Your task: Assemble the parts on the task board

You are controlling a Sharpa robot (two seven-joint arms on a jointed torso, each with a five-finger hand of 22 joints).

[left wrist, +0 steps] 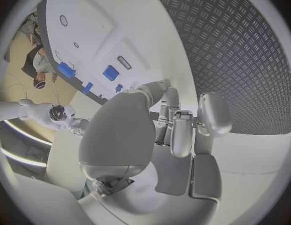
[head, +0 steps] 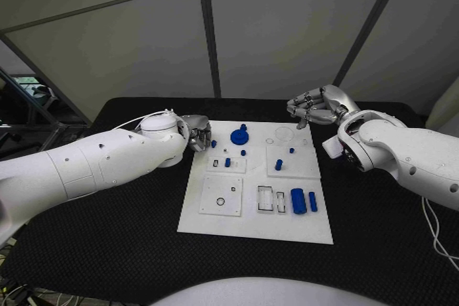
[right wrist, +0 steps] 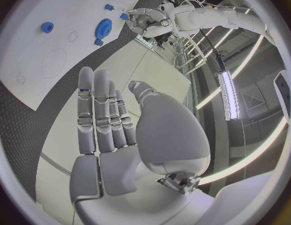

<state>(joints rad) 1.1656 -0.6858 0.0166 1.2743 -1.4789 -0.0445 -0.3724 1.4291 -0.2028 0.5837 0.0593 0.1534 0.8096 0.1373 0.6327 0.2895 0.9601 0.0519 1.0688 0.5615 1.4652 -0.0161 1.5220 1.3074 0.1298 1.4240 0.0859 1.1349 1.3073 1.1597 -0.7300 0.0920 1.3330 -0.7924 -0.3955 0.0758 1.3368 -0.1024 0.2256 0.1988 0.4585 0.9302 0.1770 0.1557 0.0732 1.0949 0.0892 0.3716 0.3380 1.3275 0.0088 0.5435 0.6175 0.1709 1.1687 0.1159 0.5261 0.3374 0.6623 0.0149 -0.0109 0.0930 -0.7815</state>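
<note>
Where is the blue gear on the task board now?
In the head view, the blue gear lies near the task board's far edge, closer to the left robot hand.

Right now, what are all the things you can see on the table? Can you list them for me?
Table: one, black, under everything.
Task board: one, white, middle of the table, with smaller raised white plates and empty slots.
Gear: one, blue, far part of the board.
Cylinders: two, blue, a thick one and a thinner one side by side, near right part of the board.
Small parts: several, blue, scattered over the far half of the board; too small to name.
Left hand: one, silver, at the board's far left edge, holding nothing.
Right hand: one, silver, beyond the board's far right corner, holding nothing.
</note>
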